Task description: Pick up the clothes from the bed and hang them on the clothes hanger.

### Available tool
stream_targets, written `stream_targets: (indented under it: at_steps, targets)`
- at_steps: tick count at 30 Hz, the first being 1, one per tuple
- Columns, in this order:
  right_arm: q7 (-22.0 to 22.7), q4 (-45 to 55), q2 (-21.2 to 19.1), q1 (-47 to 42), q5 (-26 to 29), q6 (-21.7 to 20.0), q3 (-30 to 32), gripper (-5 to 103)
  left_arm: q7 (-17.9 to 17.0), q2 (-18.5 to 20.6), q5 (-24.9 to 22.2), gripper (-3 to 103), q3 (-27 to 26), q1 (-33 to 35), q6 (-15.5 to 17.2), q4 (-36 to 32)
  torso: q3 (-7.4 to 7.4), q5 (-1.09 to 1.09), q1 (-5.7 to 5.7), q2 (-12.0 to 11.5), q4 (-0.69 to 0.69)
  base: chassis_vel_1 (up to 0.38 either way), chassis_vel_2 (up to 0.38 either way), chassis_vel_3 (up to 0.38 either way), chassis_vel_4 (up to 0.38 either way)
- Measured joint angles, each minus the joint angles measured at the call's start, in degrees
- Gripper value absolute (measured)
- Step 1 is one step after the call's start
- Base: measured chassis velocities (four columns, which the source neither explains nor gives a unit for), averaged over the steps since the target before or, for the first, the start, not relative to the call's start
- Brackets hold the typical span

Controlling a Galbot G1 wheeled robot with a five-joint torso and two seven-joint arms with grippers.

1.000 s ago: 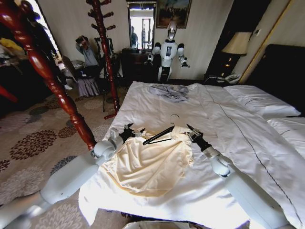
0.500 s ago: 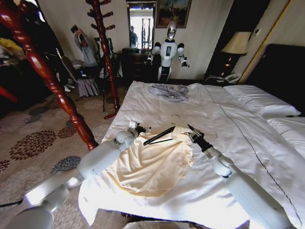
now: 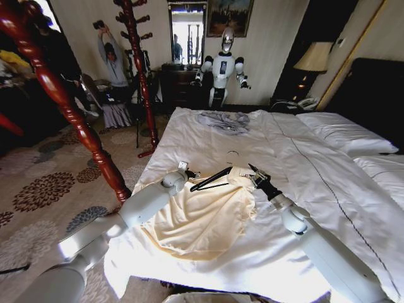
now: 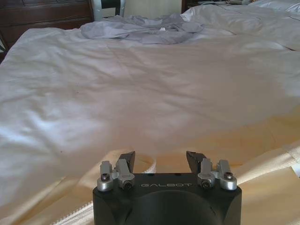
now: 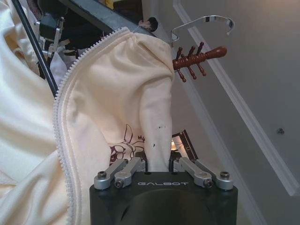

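The cream-yellow clothes (image 3: 196,221) lie spread on the near part of the white bed (image 3: 315,164). At the shirt's neck lies the black clothes hanger (image 3: 211,178), its silver hook (image 3: 232,153) pointing away from me. My right gripper (image 3: 255,178) is at the shirt's collar edge, shut on a fold of the cream fabric (image 5: 140,93), and its wrist view shows the hanger's hook (image 5: 206,21) beyond. My left gripper (image 3: 188,173) hovers at the hanger's left end. It is open (image 4: 161,161) with nothing between its fingers, low over the shirt's edge (image 4: 262,168).
A grey garment (image 3: 224,120) lies crumpled at the far end of the bed, also visible from the left wrist (image 4: 140,30). A reddish-brown wooden coat stand (image 3: 63,95) rises close on my left, and another (image 3: 140,63) stands farther back. Pillows (image 3: 341,129) lie on the right.
My left arm has reached forward and right, bringing its gripper from the shirt's left shoulder toward the hanger's left end. The right arm and the shirt have stayed put.
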Motion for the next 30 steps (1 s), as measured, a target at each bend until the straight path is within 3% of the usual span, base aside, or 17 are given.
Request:
stream_targets:
  at_steps: [7, 11, 14, 17, 20, 23, 26, 27, 30]
  targets:
    - [0.19, -0.2, -0.42, 0.51, 0.09, 0.03, -0.1, 20, 0.05, -0.95, 0.22, 39, 0.87, 0.13, 0.04, 1.25, 0.0, 0.0, -0.01, 0.0, -0.01, 0.0, 0.0, 0.0, 0.0]
    - [0.29, -0.35, -0.9, 0.79, 0.27, 0.08, -0.12, 20, -0.52, -0.31, 0.46, 20, 1.09, 0.71, -0.07, 0.92, -0.01, 0.0, -0.01, 0.0, 0.01, 0.0, 0.0, 0.0, 0.0]
    - [0.33, -0.48, -0.96, 0.83, 0.29, 0.11, -0.12, 20, -0.84, -0.06, 0.83, 17, 0.99, 0.74, -0.08, 0.74, -0.01, 0.0, -0.01, 0.0, 0.0, 0.0, 0.0, 0.0, 0.0]
    - [0.36, -0.52, -0.97, 0.85, 0.3, 0.14, -0.12, 20, -1.61, 0.28, 1.08, 33, 0.94, 0.57, 0.38, 0.32, 0.0, 0.0, -0.01, 0.0, 0.0, 0.0, 0.0, 0.0, 0.0]
    - [0.37, -0.52, -0.96, 1.0, 0.29, 0.15, -0.13, 20, -2.1, 0.6, 1.12, 39, 1.09, 0.35, 1.3, -0.15, -0.01, 0.0, -0.01, 0.0, 0.0, 0.0, 0.0, 0.0, 0.0]
    - [0.39, -0.52, -0.95, 1.25, 0.42, 0.15, -0.18, 20, -2.64, 1.11, 1.34, 56, 1.46, 0.39, 2.23, -0.54, -0.01, 0.0, -0.01, 0.0, 0.0, 0.0, 0.0, 0.0, 0.0]
    - [0.39, -0.52, -1.0, 1.3, 0.5, 0.15, -0.2, 20, -2.73, 1.26, 1.4, 56, 1.46, 0.55, 2.32, -0.57, -0.01, 0.0, -0.01, 0.0, 0.0, 0.0, 0.0, 0.0, 0.0]
    - [0.41, -0.52, -1.14, 1.31, 0.63, 0.15, -0.2, 20, -2.74, 1.57, 1.43, 67, 1.45, 0.86, 2.16, -0.58, -0.01, 0.0, -0.01, 0.0, 0.0, 0.0, 0.0, 0.0, 0.0]
    - [0.48, -0.48, -1.31, 1.26, 0.73, 0.15, -0.2, 20, -2.68, 1.88, 1.42, 78, 1.16, 1.25, 1.49, -0.61, -0.01, 0.0, -0.01, 0.0, 0.0, 0.0, 0.0, 0.0, 0.0]
